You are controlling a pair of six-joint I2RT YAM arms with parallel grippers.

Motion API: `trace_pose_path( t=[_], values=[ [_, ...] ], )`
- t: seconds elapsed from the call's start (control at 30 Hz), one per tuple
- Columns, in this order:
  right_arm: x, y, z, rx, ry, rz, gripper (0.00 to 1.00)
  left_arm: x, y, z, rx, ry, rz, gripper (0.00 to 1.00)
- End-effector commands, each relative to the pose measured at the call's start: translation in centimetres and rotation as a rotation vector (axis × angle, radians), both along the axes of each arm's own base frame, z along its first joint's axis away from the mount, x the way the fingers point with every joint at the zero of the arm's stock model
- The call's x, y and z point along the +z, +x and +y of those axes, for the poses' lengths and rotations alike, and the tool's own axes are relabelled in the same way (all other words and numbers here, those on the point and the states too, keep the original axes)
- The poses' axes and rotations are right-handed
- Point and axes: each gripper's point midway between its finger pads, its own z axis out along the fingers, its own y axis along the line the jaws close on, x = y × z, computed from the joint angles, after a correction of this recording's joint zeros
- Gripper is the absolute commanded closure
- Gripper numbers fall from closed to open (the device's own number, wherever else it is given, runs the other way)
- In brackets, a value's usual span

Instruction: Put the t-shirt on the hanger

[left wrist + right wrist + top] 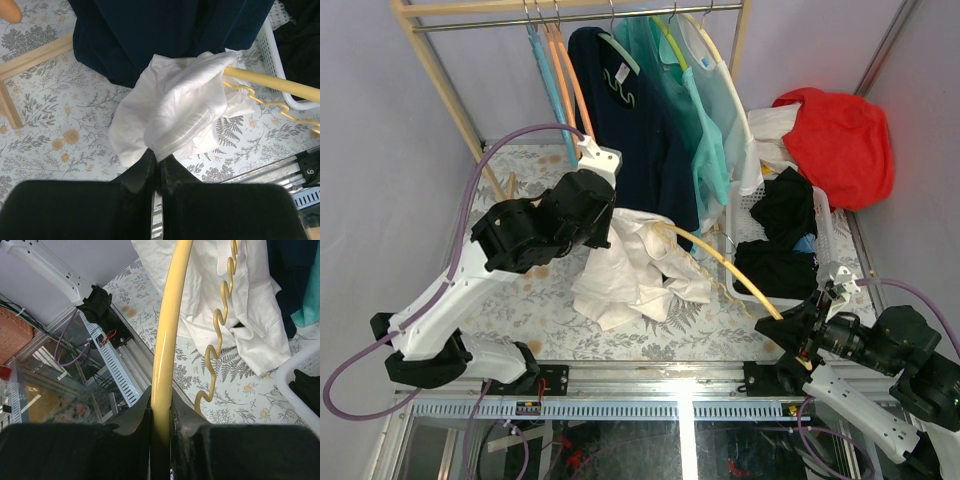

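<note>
Right gripper [161,409] clamped on hanger [169,325]; pale yellow arm lies diagonal, tip inside wrinkled white t-shirt [175,110], pinched by left gripper [159,162].

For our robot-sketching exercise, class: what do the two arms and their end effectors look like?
The left arm and right arm both have smooth white link shells and bulky black joint housings. A thin purple cable loops along each. The left end effector and right end effector each have two matte black fingers.
</note>
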Motion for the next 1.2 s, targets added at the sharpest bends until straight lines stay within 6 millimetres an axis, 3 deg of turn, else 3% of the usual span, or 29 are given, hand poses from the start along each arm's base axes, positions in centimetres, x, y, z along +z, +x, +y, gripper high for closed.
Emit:
trace_pose_path(
  t=[0.0,0.13,0.37,0.6,0.8,1.03,1.17],
  values=[
    [3.5,1.6,0.9,-0.022,0.084,-0.125,1.00,2.2,1.0,-1.2,-0.018,-0.064,-0.058,1.00],
    [2.7,1.1,2.6,0.063,0.109,-0.085,1.00,2.9,1.2,-1.5,-0.028,-0.062,-0.065,1.00],
    [2.4,-0.6,3.9,0.191,0.135,-0.056,1.00,3.4,1.3,-1.8,-0.040,-0.063,-0.074,1.00],
    [2.0,2.5,0.5,-0.059,0.022,-0.118,1.00,3.3,1.3,-2.1,-0.054,-0.061,-0.066,1.00],
    [2.6,4.4,-0.6,-0.185,0.054,-0.172,1.00,4.2,1.6,-2.4,-0.068,-0.060,-0.083,1.00],
    [2.0,2.6,1.9,-0.020,0.118,-0.167,1.00,4.2,1.8,-2.8,-0.077,-0.048,-0.076,1.00],
    [3.2,1.1,3.0,0.085,0.184,-0.188,1.00,4.2,1.9,-3.0,-0.085,-0.037,-0.072,1.00]
  ],
)
